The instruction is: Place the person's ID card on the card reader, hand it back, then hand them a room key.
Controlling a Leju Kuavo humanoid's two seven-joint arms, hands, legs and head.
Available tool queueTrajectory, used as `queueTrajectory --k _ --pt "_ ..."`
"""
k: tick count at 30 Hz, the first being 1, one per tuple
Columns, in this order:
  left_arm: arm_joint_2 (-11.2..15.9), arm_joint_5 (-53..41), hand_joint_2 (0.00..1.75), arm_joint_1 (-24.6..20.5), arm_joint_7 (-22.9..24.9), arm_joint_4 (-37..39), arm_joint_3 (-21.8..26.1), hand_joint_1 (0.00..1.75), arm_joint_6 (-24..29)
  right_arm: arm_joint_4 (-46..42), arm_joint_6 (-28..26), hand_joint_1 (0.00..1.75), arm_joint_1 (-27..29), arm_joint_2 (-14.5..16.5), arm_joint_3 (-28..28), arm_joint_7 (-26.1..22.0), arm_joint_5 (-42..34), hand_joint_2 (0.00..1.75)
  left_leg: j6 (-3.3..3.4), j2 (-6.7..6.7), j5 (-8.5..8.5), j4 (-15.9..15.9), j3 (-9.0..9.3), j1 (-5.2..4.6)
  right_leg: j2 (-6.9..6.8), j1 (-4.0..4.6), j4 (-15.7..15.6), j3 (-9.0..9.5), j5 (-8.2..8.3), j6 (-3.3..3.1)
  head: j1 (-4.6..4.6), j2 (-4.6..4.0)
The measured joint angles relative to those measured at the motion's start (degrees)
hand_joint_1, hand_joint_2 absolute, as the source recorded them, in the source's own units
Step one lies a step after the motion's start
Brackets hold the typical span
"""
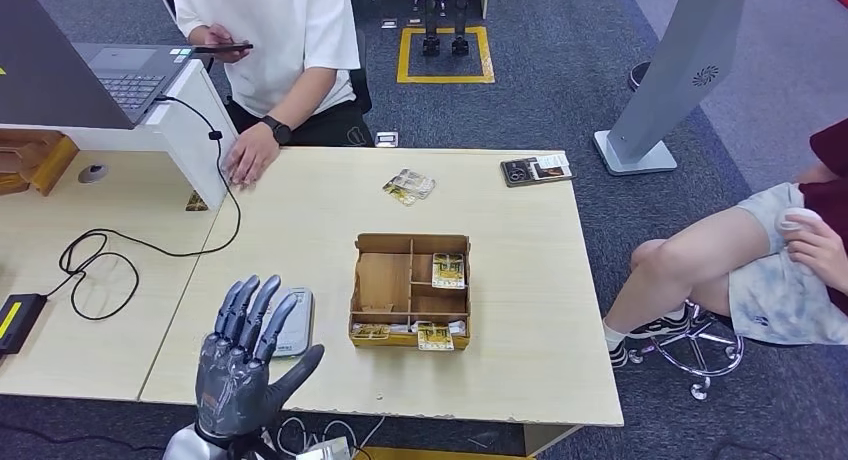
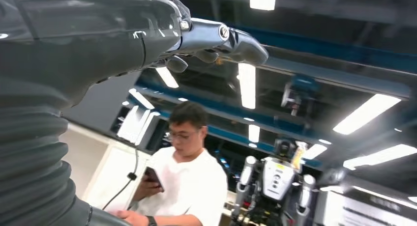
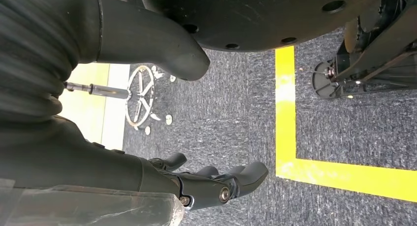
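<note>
The left hand (image 1: 243, 355) is raised over the near edge of the table (image 1: 520, 310), fingers straight and spread a little, thumb out to the side, nothing in it. Just behind its fingertips lies the grey card reader (image 1: 293, 323), flat on the tabletop and partly hidden by the fingers. In the left wrist view the same hand (image 2: 147, 34) points upward, its fingers (image 2: 231, 39) extended toward ceiling lights, with the person (image 2: 189, 182) below them looking at a phone (image 2: 153, 177).

The right hand (image 3: 196, 182) hangs beside the body over grey carpet (image 3: 231, 113), its fingers loosely apart and holding nothing, near a yellow floor line (image 3: 287, 113).

To the right of the reader stands a cardboard tray (image 1: 385, 280) with compartments; room-key cards (image 1: 448, 270) sit in its right-hand compartment and along its near row. Farther back on the table lie a loose packet (image 1: 408, 186) and a dark card (image 1: 536, 169) (which one is the ID card I cannot tell). The person (image 1: 275, 40) sits at the far side, one hand (image 1: 250, 158) resting on the table, the other holding the phone (image 1: 222, 48). A laptop (image 1: 100, 75) sits on the raised counter at left.
</note>
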Motion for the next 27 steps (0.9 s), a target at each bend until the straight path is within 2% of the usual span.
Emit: queueTrajectory --k 3,5,10,13,16,21,27 --pt "1.1 -3.2 1.75 1.0 1.5 -0.2 -0.5 0.00 0.0 0.0 0.2 0.00 0.0 0.0 -0.1 0.0 0.0 1.75 0.00 0.00 0.00 0.0 0.01 0.00 0.00 0.00 0.0 0.00 0.00 0.00 -0.01 0.00" --pt "2.3 -6.7 1.75 1.2 5.4 0.0 -1.6 0.00 0.0 0.1 0.4 0.00 0.0 0.0 -0.2 0.0 0.0 1.75 0.00 -0.01 0.00 0.0 0.01 0.00 0.00 0.00 0.0 -0.01 0.00 0.00 -0.01 0.00" --pt "7.5 -13.5 1.75 0.5 21.8 1.8 -7.9 0.00 0.0 0.1 0.4 0.00 0.0 0.0 -0.7 0.3 0.0 1.75 -0.01 -0.01 0.01 0.0 0.03 0.00 0.00 0.00 0.0 -0.01 0.00 0.00 -0.01 0.00" --pt "11.8 -16.1 1.75 -1.0 32.1 4.2 -14.0 0.00 0.0 0.1 0.5 0.00 0.0 0.0 -1.0 0.4 0.0 1.75 -0.01 -0.01 0.01 0.0 0.03 0.00 0.00 0.00 0.0 -0.01 0.00 0.00 -0.01 0.00" --pt "15.8 -16.8 1.75 -3.3 39.9 7.1 -20.3 0.00 0.0 0.1 0.5 0.00 0.0 0.0 -1.3 0.4 0.0 1.75 -0.01 -0.01 0.02 0.0 0.02 0.00 0.00 0.00 0.0 -0.01 0.00 0.00 -0.02 0.00" --pt "20.5 -16.2 1.75 -6.3 45.0 11.0 -27.8 0.00 -1.8 0.2 0.7 0.00 0.0 0.0 -1.4 0.4 0.0 1.75 -0.01 0.00 0.02 0.0 0.02 0.00 0.00 0.00 0.0 -0.01 0.01 0.00 -0.01 0.00" --pt "24.4 -14.6 1.75 -9.2 47.5 12.7 -33.3 0.00 -8.4 0.3 0.8 0.00 0.0 0.0 -1.5 0.4 0.0 1.75 -0.01 0.00 0.02 0.0 0.01 0.00 0.00 0.00 0.0 -0.01 0.01 0.00 -0.02 0.00"
